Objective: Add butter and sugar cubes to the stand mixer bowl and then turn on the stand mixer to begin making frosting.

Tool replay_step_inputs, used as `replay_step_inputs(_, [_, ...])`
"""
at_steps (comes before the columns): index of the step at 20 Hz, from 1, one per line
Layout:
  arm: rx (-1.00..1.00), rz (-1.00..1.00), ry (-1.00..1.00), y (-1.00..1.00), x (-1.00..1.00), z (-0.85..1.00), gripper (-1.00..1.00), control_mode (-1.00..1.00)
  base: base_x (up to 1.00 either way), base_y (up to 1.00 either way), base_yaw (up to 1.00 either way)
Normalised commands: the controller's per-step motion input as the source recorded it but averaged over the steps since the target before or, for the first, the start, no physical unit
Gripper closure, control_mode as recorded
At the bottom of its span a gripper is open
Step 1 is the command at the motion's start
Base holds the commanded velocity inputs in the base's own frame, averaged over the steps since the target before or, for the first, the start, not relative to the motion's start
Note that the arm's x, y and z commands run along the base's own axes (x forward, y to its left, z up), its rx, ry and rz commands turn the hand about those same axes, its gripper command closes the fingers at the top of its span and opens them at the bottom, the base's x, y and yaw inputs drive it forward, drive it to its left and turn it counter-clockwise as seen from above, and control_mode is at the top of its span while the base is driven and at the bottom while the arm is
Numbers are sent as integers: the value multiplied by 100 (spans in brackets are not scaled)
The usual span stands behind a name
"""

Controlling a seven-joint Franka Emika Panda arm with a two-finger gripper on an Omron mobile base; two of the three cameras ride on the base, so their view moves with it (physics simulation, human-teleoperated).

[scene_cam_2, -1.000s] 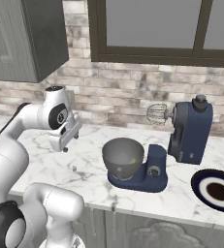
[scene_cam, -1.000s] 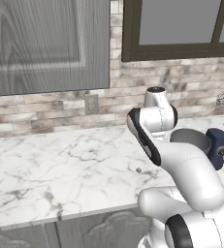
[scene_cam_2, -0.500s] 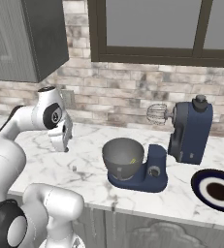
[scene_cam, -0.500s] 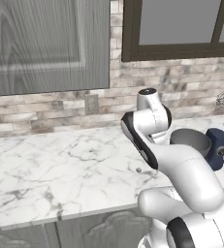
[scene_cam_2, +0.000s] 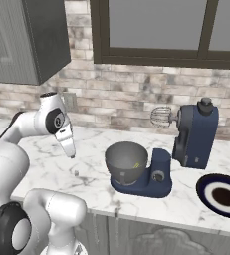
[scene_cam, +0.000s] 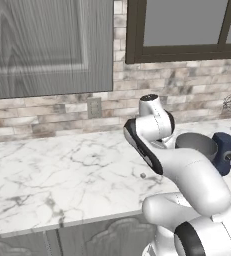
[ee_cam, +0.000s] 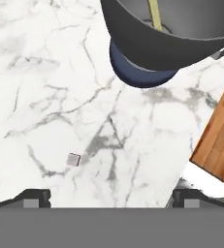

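Claw (ee_cam: pixel 108 196) spread wide above marble counter (ee_cam: pixel 45 72), sugar cube (ee_cam: pixel 73 159) beneath, stand mixer (scene_cam_2: pixel 161 154) near, plate (scene_cam_2: pixel 223 195) beyond

A white marble counter with grey veins (scene_cam: pixel 52 170) runs below a brick-pattern stone wall (scene_cam_2: pixel 121 94). A grey wooden cabinet (scene_cam: pixel 42 45) hangs beside a dark-framed window (scene_cam_2: pixel 166 30).
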Motion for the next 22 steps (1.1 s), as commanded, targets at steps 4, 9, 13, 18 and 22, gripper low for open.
replay_step_inputs(4, [0,39,13,0,-5,-23,-100,-100,0,0,0])
replay_step_inputs(9, [0,43,11,0,-3,-33,-100,-100,0,0,0])
replay_step_inputs(13, [0,46,7,0,-4,-37,-100,-100,0,0,0])
replay_step_inputs(18, [0,46,4,3,-1,-39,-100,-100,0,0,0])
replay_step_inputs(22, [0,47,2,1,0,-39,-100,-100,0,0,0])
